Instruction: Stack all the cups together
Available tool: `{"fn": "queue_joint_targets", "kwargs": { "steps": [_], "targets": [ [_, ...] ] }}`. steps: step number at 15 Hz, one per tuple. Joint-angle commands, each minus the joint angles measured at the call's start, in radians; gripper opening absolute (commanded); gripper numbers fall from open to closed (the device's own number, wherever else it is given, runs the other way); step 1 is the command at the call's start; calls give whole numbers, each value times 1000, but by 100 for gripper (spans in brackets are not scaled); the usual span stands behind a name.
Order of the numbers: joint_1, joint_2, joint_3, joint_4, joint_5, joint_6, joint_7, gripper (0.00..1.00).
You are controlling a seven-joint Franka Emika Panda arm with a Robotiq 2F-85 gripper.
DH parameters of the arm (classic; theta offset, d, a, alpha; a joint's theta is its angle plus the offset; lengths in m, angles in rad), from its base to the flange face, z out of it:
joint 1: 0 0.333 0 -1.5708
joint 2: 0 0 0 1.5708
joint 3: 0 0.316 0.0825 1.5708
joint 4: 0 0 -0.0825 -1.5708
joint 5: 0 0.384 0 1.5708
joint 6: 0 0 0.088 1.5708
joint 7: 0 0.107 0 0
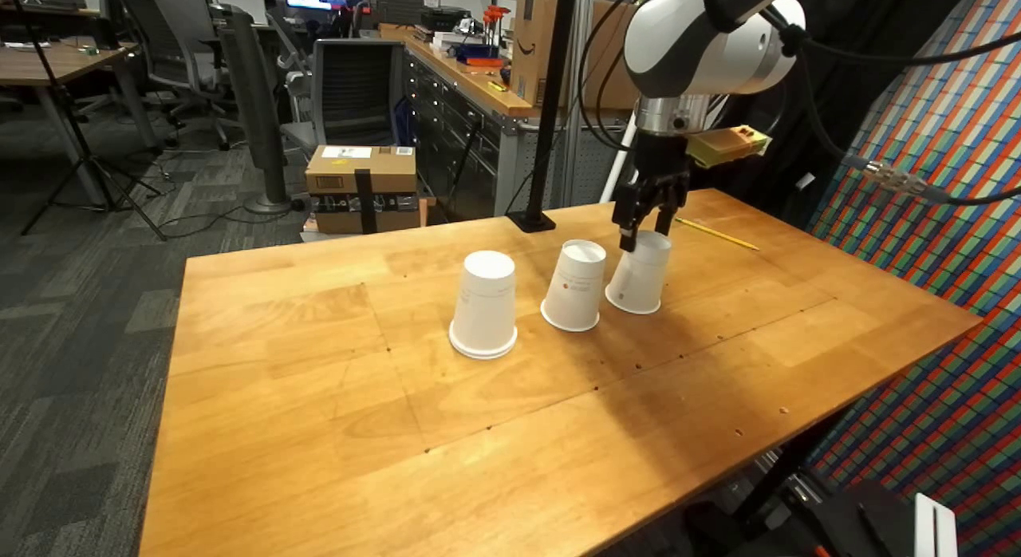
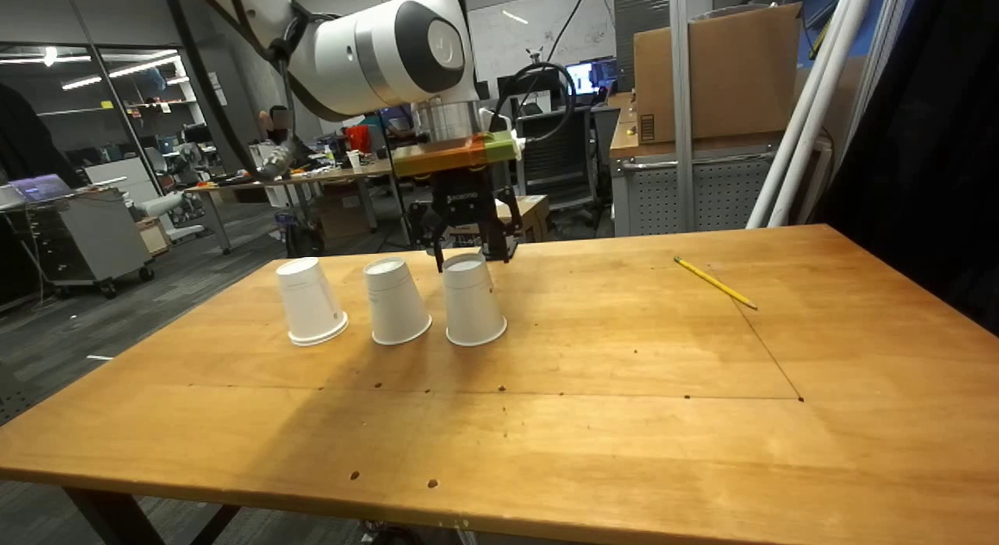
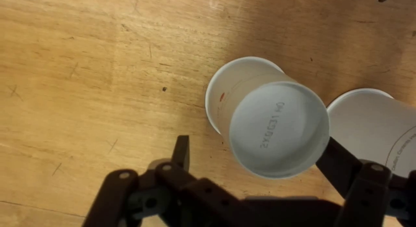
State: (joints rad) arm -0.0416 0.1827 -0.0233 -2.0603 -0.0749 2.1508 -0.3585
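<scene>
Three white cups stand upside down in a row on the wooden table. The end cup (image 1: pixel 640 282) (image 2: pixel 474 307) (image 3: pixel 279 123) is under my gripper. The middle cup (image 1: pixel 574 290) (image 2: pixel 396 307) stands beside it, apart. The far end cup (image 1: pixel 484 306) (image 2: pixel 310 303) has a rim that looks doubled. In the wrist view a second cup (image 3: pixel 360 123) shows at the right edge, partly cut off. My gripper (image 1: pixel 645 235) (image 2: pixel 474 261) (image 3: pixel 254 144) is open, pointing down, its fingertips on either side of the end cup's narrow upper end. The right finger in the wrist view appears very near or touching this cup.
A yellow pencil (image 1: pixel 718 233) (image 2: pixel 716 283) lies on the table (image 1: pixel 319 397) (image 2: pixel 624 443) beyond the end cup. A black post (image 1: pixel 532 220) stands at the table's back edge. Cardboard boxes (image 1: pixel 363 186) and a workbench (image 1: pixel 455 70) are behind the table.
</scene>
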Motion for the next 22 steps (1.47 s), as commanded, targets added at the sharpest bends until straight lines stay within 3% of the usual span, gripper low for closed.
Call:
{"fn": "queue_joint_targets", "kwargs": {
  "steps": [1, 4, 5, 6, 10, 22],
  "targets": [
    [4, -48, 1, -38, -28, -29, 59, 100],
    [6, -57, 2, -54, -22, -40, 86, 100],
    [6, -59, 3, -58, -17, -44, 92, 75],
    [7, -61, 4, -63, -16, -44, 96, 72],
    [11, -67, 9, -73, -12, -40, 101, 40],
    [33, -122, 26, -69, -28, -69, 142, 38]
  ]
}}
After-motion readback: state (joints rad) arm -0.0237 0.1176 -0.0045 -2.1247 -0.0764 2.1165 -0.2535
